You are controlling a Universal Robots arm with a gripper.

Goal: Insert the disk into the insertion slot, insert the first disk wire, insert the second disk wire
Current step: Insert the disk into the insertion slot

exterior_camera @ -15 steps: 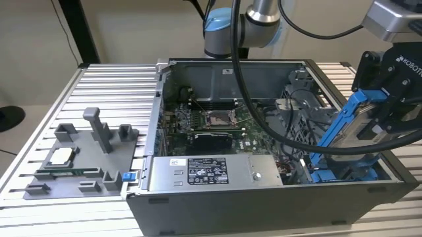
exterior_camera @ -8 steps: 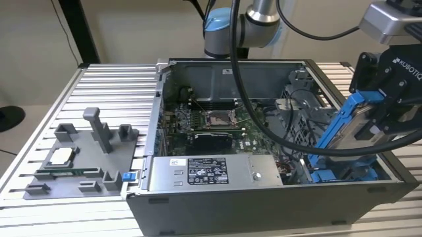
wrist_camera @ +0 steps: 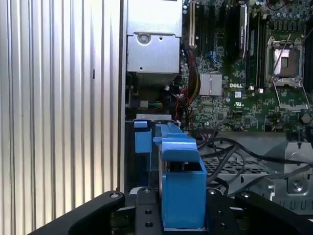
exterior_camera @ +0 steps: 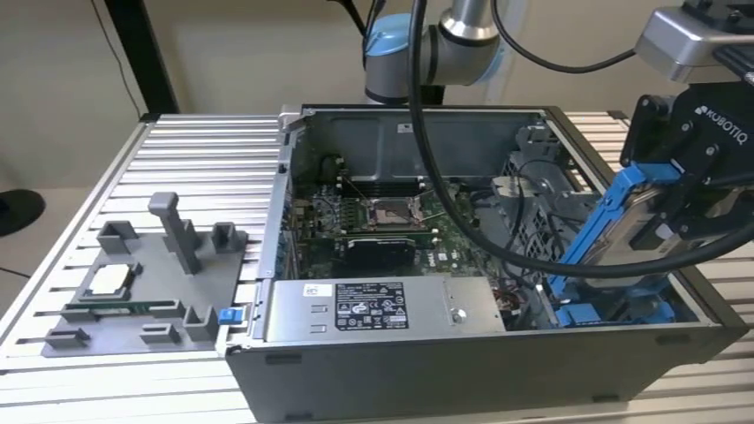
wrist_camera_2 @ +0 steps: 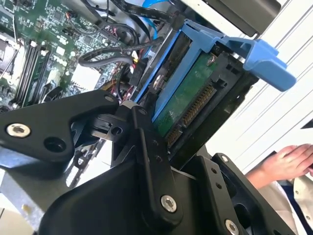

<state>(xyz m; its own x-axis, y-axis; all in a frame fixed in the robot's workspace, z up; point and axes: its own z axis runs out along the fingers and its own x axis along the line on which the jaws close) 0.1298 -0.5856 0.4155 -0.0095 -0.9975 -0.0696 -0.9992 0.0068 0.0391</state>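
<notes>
Closest, the gripper [wrist_camera: 180,215] is seen clamped on the blue-framed disk [exterior_camera: 637,216], which is held steeply tilted above the insertion slot [exterior_camera: 595,311]. Jamming on the rails is likely unless the disk is levelled; the black cables [exterior_camera: 518,254] nearby could be snagged.

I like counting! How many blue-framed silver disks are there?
1: the flat silver disk in a bright blue plastic frame, tilted in the black gripper at the exterior view's right. More may be hidden.
</notes>
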